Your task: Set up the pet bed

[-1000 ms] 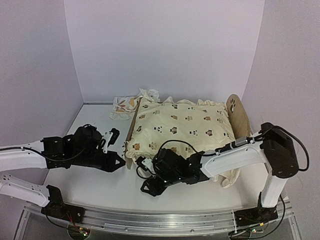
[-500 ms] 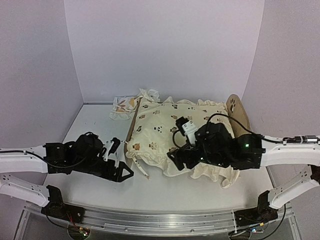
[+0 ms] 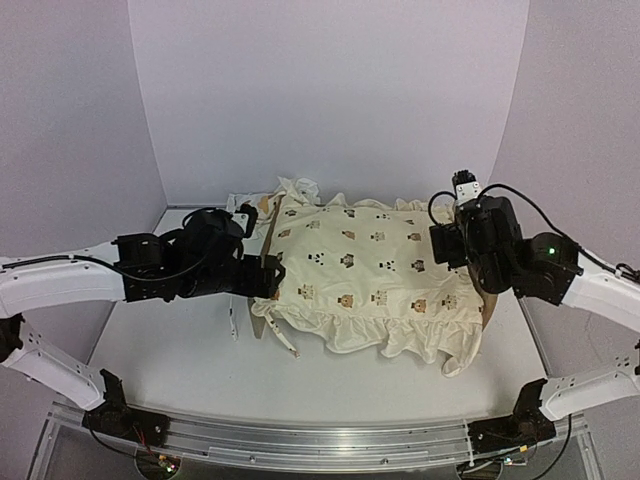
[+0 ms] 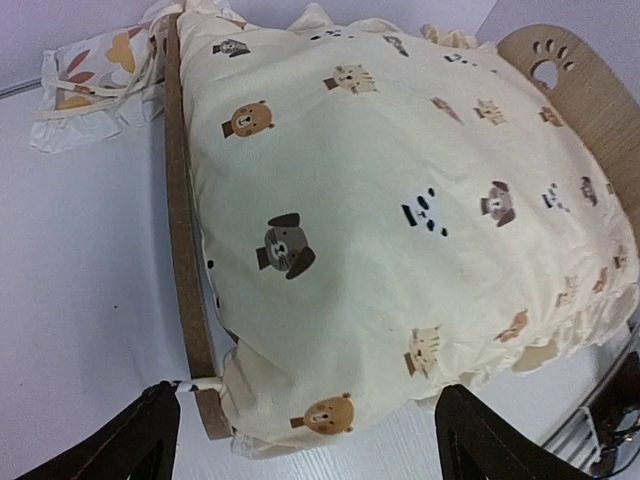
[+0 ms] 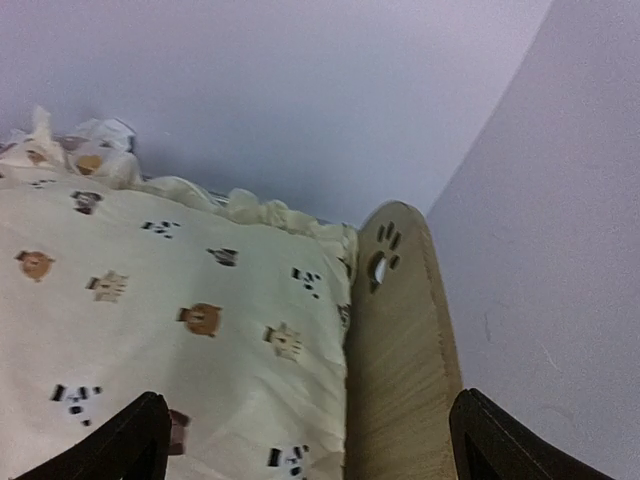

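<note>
Pet bed (image 3: pixel 474 222) on the white table (image 3: pixel 180 350), back of centre and toward the right. Long axis runs left to right across the table, one rounded plywood end board standing upright at each end. The right board shows a paw-print cutout near its top. It stands close to the right wall, with little room there.

Bare table lies to the left of the bed and along the whole near edge.

Quilt (image 3: pixel 365 262), cream with small animal prints, lies in the bed and covers it from board to board. The bed's base cannot be seen under it. Its ruffled edge spills over the near side and down onto the table, lowest at the near right corner. A thin cloth tie (image 3: pixel 284 340) trails from the near left corner onto the table.

Pillow (image 3: pixel 246 211), leaf print, lies outside the bed on the table, just behind the left board at the back.

Left end effector (image 4: pixel 315 440) hangs over the near left corner of the quilt, jaws wide, nothing held.

Right end effector (image 5: pixel 315 435) hangs over the right board and the quilt edge beside it, jaws wide, nothing held.
</note>
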Action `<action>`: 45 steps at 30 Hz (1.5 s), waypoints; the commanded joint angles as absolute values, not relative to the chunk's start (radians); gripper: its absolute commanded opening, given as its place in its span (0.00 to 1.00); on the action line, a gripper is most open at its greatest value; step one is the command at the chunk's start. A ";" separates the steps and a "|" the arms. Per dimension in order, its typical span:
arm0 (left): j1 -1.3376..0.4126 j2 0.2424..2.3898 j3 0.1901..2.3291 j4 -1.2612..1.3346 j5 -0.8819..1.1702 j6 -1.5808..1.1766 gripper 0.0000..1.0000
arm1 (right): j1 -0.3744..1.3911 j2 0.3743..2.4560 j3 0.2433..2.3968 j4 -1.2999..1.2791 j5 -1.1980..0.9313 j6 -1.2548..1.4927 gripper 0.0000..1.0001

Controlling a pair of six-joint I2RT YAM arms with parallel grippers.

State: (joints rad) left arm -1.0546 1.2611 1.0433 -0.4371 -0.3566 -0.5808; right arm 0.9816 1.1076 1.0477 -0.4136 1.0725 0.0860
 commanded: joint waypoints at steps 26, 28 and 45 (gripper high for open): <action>-0.777 1.604 1.153 -0.275 -0.290 -0.459 0.53 | 0.505 1.294 1.133 -0.704 0.537 0.282 0.23; -0.778 1.567 1.134 -0.286 -0.297 -0.471 0.53 | 0.506 1.313 1.142 -0.696 0.501 0.279 0.16; -0.896 1.191 1.100 -0.471 -0.440 -0.426 0.56 | 0.703 1.487 1.293 -0.613 0.383 0.222 0.00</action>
